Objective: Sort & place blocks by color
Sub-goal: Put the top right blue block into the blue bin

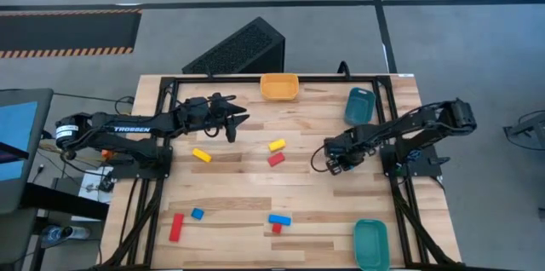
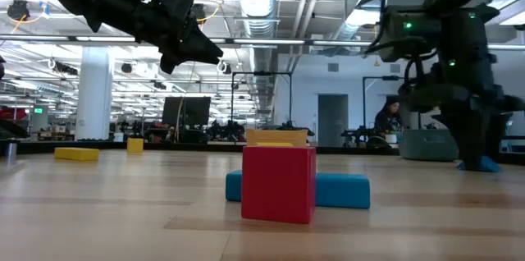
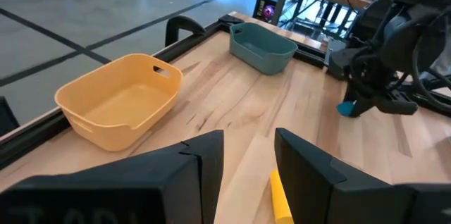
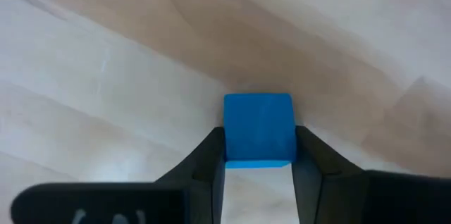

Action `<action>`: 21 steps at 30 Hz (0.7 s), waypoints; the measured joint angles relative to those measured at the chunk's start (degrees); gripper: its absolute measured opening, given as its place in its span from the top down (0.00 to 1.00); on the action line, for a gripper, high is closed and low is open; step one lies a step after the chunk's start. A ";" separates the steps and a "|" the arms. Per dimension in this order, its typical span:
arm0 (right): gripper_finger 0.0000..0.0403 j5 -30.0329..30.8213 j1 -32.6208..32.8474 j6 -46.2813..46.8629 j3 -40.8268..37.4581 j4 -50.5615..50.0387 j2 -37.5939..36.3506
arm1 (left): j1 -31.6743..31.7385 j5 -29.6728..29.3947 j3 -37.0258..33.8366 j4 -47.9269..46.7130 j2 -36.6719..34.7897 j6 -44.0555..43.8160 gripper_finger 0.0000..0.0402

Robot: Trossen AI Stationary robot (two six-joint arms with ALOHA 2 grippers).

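Two hands share this worktop point(image 1: 341, 228), and we take the blue tray point(image 1: 358, 105) at its far right as our landmark. Our right hand point(image 1: 335, 164) sits low on the wood, a short way nearer than that tray and slightly toward the centre, with its fingers closed against the sides of a small blue cube point(image 4: 258, 129). Our left hand point(image 1: 235, 121) hovers well to the left of the blue tray, nearer than the orange tray point(image 1: 279, 87) and to its left, its fingers parted and holding nothing.

We judge the grip to be the weak point: in the right wrist view the fingertips meet only the lower part of the cube, so a quick lift or swing could let it pivot and drop short of the tray. A release too near the rim could bounce it back onto the wood.

Other blocks lie loose left of the landmark: a yellow block point(image 1: 277, 145) with a red block point(image 1: 276, 159) just beside it, and a yellow bar point(image 1: 201, 155) further left. If both arms move toward the centre together, they could brush each other or scatter these.
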 joint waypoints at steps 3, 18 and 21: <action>0.72 1.30 -1.76 -5.70 4.51 0.53 -0.22 | 0.00 0.00 0.00 0.04 0.00 -0.90 0.71; 0.72 9.21 -24.85 -34.78 19.04 -5.15 -1.86 | -0.04 -1.81 0.00 0.72 -0.02 -10.07 0.71; 0.72 9.38 -32.39 -39.26 18.91 -7.19 -2.88 | -0.39 -1.76 0.00 0.76 -0.02 -12.05 0.71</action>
